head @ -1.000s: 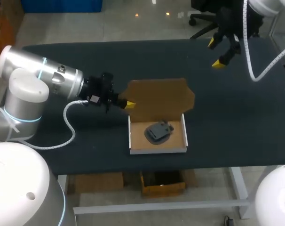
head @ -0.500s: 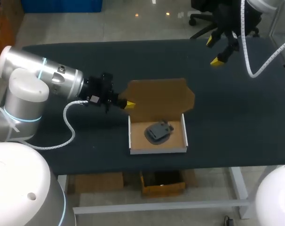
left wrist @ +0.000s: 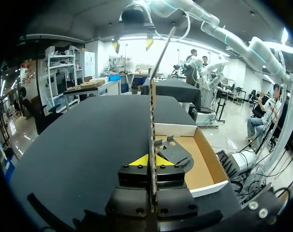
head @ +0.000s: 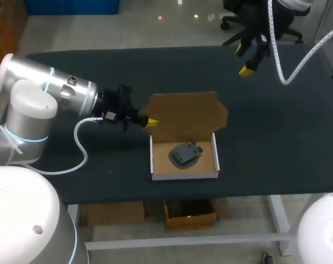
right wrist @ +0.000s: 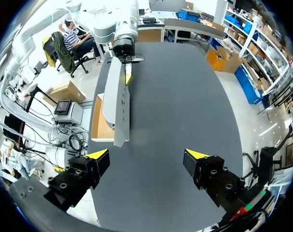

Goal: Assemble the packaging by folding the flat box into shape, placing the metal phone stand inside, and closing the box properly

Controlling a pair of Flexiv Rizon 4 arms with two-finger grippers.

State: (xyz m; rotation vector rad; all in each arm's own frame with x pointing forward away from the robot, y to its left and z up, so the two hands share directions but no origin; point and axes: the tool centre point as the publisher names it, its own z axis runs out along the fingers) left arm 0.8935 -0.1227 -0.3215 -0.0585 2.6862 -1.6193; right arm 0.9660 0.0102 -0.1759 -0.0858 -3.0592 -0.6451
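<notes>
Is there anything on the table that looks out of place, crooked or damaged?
Nothing stands out. The phone stand lies inside the box, whose lid stands upright, pinched by the left gripper. The right gripper hangs open, apart from it.

- My left claw (head: pixel 150 122) and right claw (head: pixel 244 59): bright yellow tips, black bodies.
- Brown cardboard box (head: pixel 183 175) at my left claw: plain brown inside, white outer walls.
- Dark grey metal phone stand (head: pixel 184 154) inside the box.
- Plain black table (head: pixel 100 71) beneath both claws.
</notes>
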